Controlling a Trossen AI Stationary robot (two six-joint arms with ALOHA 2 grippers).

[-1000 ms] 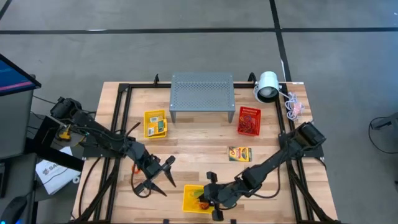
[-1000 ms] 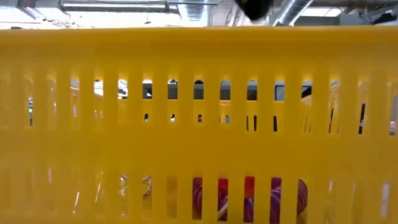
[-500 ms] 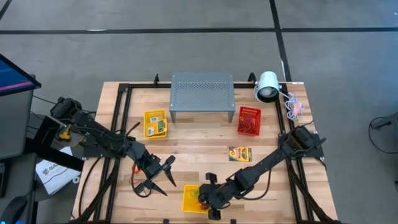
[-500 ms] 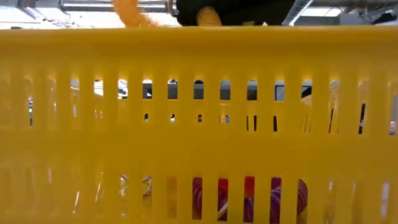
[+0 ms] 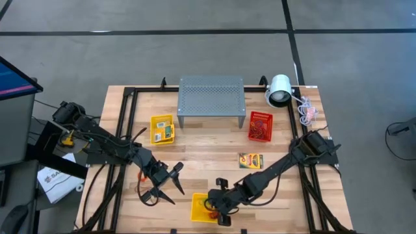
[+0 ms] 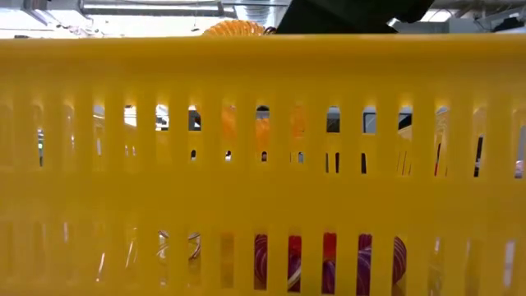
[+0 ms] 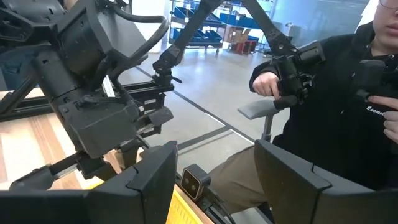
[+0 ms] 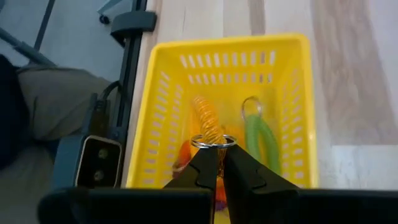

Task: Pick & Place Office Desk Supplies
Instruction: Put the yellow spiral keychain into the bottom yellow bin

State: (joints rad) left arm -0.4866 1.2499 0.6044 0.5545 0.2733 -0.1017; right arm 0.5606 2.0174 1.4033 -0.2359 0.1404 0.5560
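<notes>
A yellow slotted basket stands at the table's near edge; its wall fills the low view. My right gripper hovers over it, shut on an orange coiled cord with a metal ring. A green coiled cord lies on the basket's floor. My left gripper waits open above the table, left of the basket, its fingers spread wide. One crayon box lies flat on the wood. Another yellow-and-green one sits farther left. My right gripper pinches the metal ring at the orange cord's top end between its two fingertips, coming from above and pointing down. The coil hangs below the fingers inside the basket, part of it showing above the rim and part through the slots.
A grey perforated stand sits at the far middle of the table, a white lamp at the far right corner, and a red basket right of the stand. A seated person shows beyond the near edge.
My right gripper has moved a little toward the table's left edge over the yellow basket and come down. The orange coil, out of the low view a second ago, now hangs down inside the basket behind its slots.
</notes>
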